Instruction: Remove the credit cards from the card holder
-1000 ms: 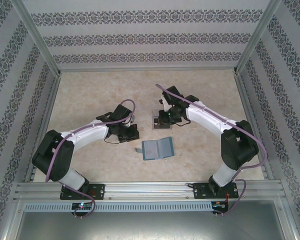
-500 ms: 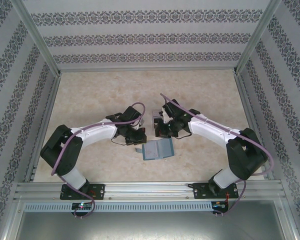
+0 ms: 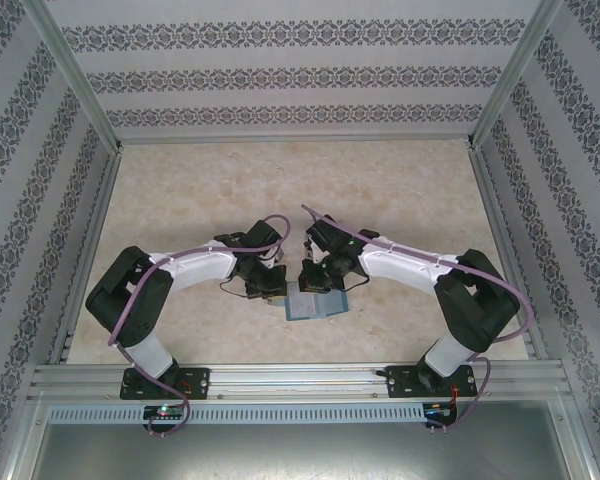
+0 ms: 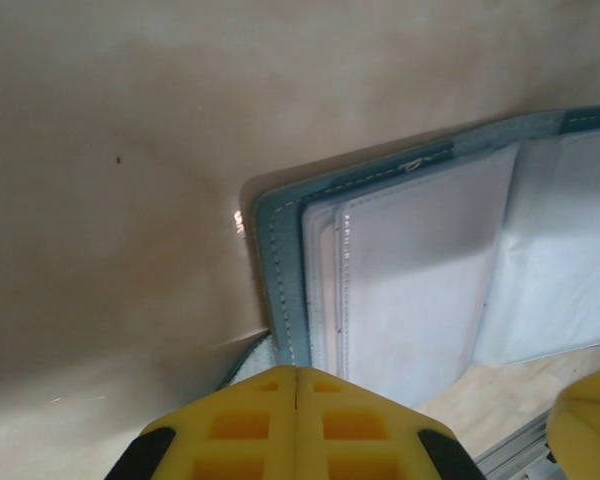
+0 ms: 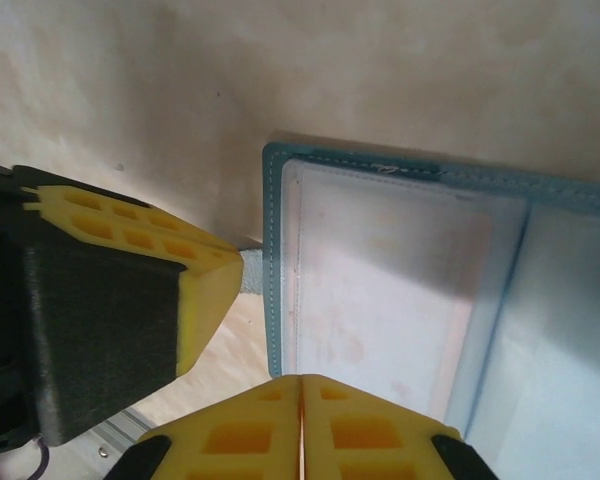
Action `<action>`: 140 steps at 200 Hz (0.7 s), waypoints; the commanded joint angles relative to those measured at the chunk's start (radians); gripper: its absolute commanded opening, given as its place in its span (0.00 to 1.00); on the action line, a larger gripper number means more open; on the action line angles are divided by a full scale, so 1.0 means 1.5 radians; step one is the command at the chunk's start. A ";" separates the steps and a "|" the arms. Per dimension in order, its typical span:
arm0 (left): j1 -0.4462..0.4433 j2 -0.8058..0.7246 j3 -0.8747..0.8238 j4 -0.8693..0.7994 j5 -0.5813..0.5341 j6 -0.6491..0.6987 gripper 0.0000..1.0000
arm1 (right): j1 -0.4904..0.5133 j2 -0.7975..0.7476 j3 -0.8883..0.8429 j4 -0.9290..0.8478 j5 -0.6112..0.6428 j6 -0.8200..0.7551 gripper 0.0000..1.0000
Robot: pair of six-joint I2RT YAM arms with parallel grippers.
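Top external: card holder (image 3: 318, 301) lies open and flat on the bench (image 3: 180, 190), midway along the near edge. Left end effector (image 3: 272, 288) clenched, pads together, just beside the holder's left edge. Right end effector (image 3: 313, 282) clenched, over its far-left corner. Broad bench surface extends to the far and side edges.

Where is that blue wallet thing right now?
The card holder lies open on the table, centre-front in the top view, with the left gripper and right gripper at its far-left corner.
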 commanded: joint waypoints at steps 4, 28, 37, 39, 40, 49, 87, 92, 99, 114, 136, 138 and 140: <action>-0.009 0.009 -0.013 -0.033 -0.016 0.028 0.00 | 0.017 0.027 0.027 -0.008 0.023 0.021 0.13; -0.009 0.014 -0.015 -0.039 -0.024 0.035 0.00 | 0.026 0.049 0.036 -0.011 0.030 0.029 0.16; -0.009 0.017 -0.015 -0.041 -0.024 0.038 0.00 | 0.030 0.055 0.041 -0.013 0.034 0.033 0.17; -0.009 0.017 -0.015 -0.041 -0.025 0.038 0.00 | 0.031 0.057 0.043 -0.014 0.035 0.033 0.18; -0.009 0.018 -0.015 -0.041 -0.025 0.039 0.00 | 0.032 0.057 0.043 -0.015 0.036 0.033 0.18; -0.009 0.020 -0.016 -0.041 -0.025 0.040 0.00 | 0.035 0.062 0.049 -0.021 0.046 0.034 0.20; -0.009 0.022 -0.023 -0.038 -0.021 0.044 0.00 | 0.050 0.086 0.073 -0.051 0.077 0.030 0.25; -0.009 0.022 -0.024 -0.038 -0.021 0.045 0.00 | 0.051 0.090 0.075 -0.053 0.080 0.031 0.25; -0.009 0.022 -0.025 -0.039 -0.022 0.046 0.00 | 0.052 0.094 0.077 -0.056 0.085 0.030 0.26; -0.009 0.021 -0.028 -0.038 -0.019 0.046 0.00 | 0.055 0.103 0.084 -0.063 0.090 0.027 0.29; -0.009 0.022 -0.030 -0.036 -0.019 0.046 0.00 | 0.060 0.116 0.093 -0.075 0.100 0.026 0.30; -0.009 0.022 -0.030 -0.035 -0.019 0.046 0.00 | 0.060 0.117 0.093 -0.075 0.100 0.026 0.31; -0.009 0.022 -0.030 -0.035 -0.018 0.046 0.00 | 0.061 0.118 0.093 -0.075 0.100 0.026 0.30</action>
